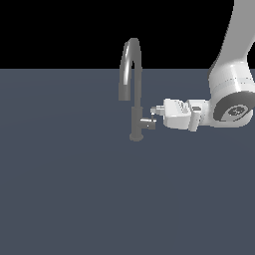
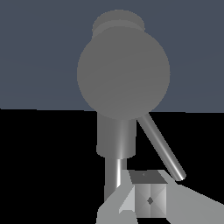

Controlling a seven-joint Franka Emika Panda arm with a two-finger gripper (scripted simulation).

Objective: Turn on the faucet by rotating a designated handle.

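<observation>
Dark slate-blue tabletop (image 1: pixel 64 189) under a black background, filling the lower part of the exterior view. Near the middle of it stands the faucet (image 1: pixel 135 94), grey and metallic, with a straight round body on a small round base and a high arched spout bending toward the exterior view's left. Low on the body, on the side toward the exterior view's right, sticks out the handle (image 1: pixel 148 122), a short silvery stub. Seen from the wrist view as a big round end face, with a thin lever rod (image 2: pixel 161 148) running away from it at a slant.

Comes in from the exterior view's right the white robot arm (image 1: pixel 229 74), wrist held level. At its tip sits the claw (image 1: pixel 155 109), pointing at the faucet, just beside the handle and slightly above the stub. In the wrist view show two pale fingers, one of them close to the far end of the rod. Touching or apart: cannot tell. Spread or pressed together: cannot tell either, tips too small and partly hidden.
</observation>
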